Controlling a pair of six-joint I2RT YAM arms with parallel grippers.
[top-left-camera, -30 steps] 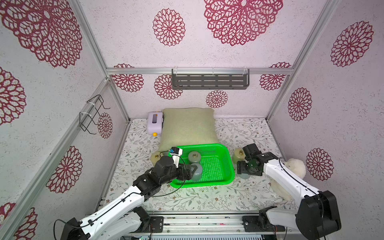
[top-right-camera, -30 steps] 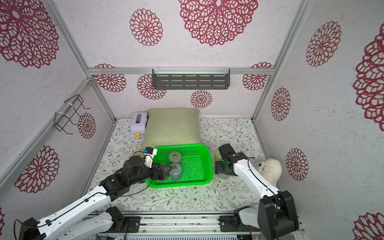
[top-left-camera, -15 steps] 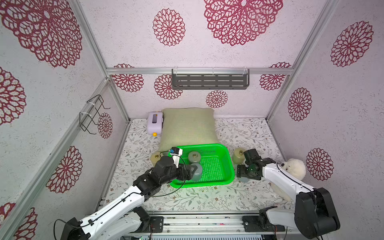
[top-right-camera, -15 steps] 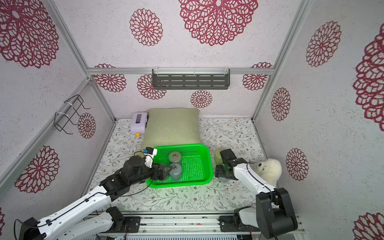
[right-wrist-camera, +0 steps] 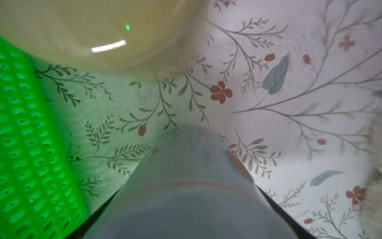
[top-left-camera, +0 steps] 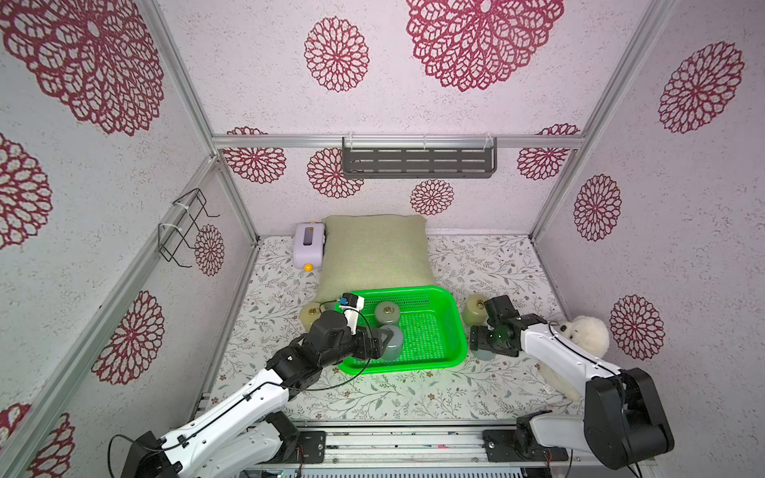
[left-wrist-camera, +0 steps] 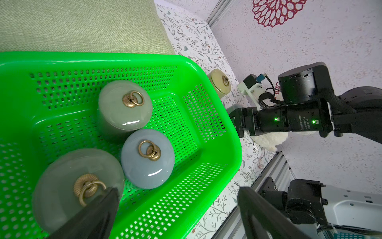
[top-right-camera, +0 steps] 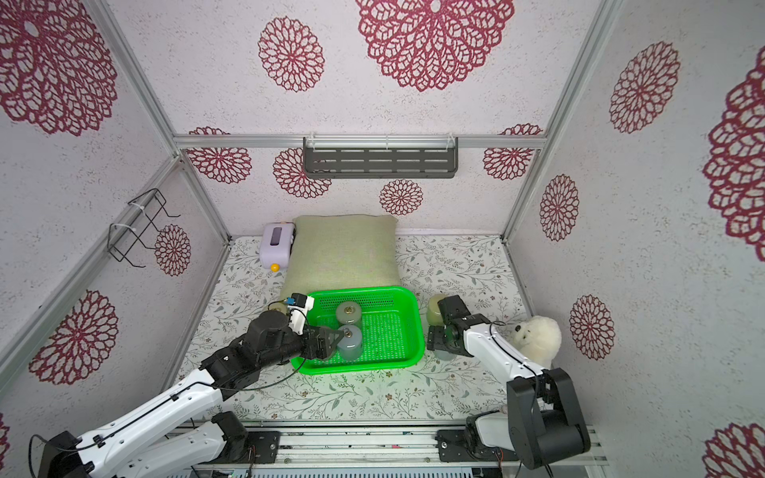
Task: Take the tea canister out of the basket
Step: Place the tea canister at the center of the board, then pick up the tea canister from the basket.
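The green basket [top-left-camera: 452, 331] [top-right-camera: 419, 331] [left-wrist-camera: 227, 144] [right-wrist-camera: 24, 144] holds three tea canisters: a green one [left-wrist-camera: 124, 105] [top-left-camera: 387, 312], a blue-grey one [left-wrist-camera: 147, 158] [top-left-camera: 392, 341] and a greenish one [left-wrist-camera: 78, 186]. My left gripper [left-wrist-camera: 177, 209] [top-left-camera: 383, 343] is open at the basket's left end, one finger over the greenish canister. A grey tea canister [right-wrist-camera: 192, 186] [top-left-camera: 482, 355] stands on the mat outside the basket's right wall. My right gripper [top-left-camera: 490, 341] [top-right-camera: 445, 343] has a finger on each side of it; whether they press is unclear.
A yellow canister [top-left-camera: 474, 309] [right-wrist-camera: 99, 31] stands just behind the right gripper, and another [top-left-camera: 309, 320] is left of the basket. Behind lie a pillow [top-left-camera: 374, 252] and a lilac box [top-left-camera: 308, 246]. A white plush toy [top-left-camera: 585, 339] sits at the right wall.
The right gripper has come down with the grey canister, to the mat beside the basket's right wall. The left arm has not moved.
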